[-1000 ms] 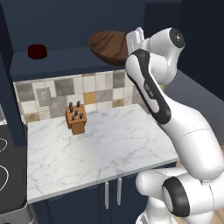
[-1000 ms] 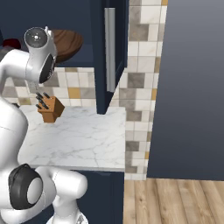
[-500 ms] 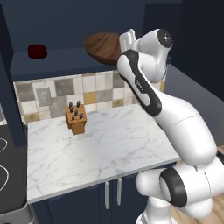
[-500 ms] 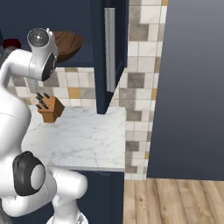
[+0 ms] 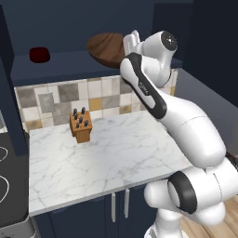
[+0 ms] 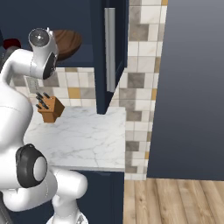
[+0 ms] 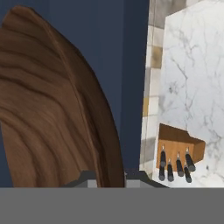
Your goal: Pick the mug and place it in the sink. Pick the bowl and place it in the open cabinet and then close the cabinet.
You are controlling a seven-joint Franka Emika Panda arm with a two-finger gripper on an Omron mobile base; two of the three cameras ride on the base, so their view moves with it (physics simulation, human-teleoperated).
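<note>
The dark brown wooden bowl (image 5: 104,46) hangs tilted on edge at the height of the open navy cabinet's shelf (image 5: 60,69), partly inside the opening. My gripper (image 5: 127,44) is shut on its right rim. From the right base the bowl (image 6: 66,41) sticks out just behind my wrist, left of the open cabinet door (image 6: 119,43) with its silver handle. In the hand view the bowl's grain (image 7: 48,109) spreads over the left half, its rim running down into my gripper (image 7: 109,177). The mug and the sink are out of view.
A small dark red thing (image 5: 39,54) sits on the shelf's left part. A wooden knife block (image 5: 80,125) stands at the back of the white marble counter (image 5: 116,153). A stove edge (image 5: 7,186) lies at the left; a navy wall panel (image 6: 192,87) bounds the right.
My hand has carried the bowl a little to the left, further into the cabinet opening, and the upper arm has swung with it. The grip has not changed.
</note>
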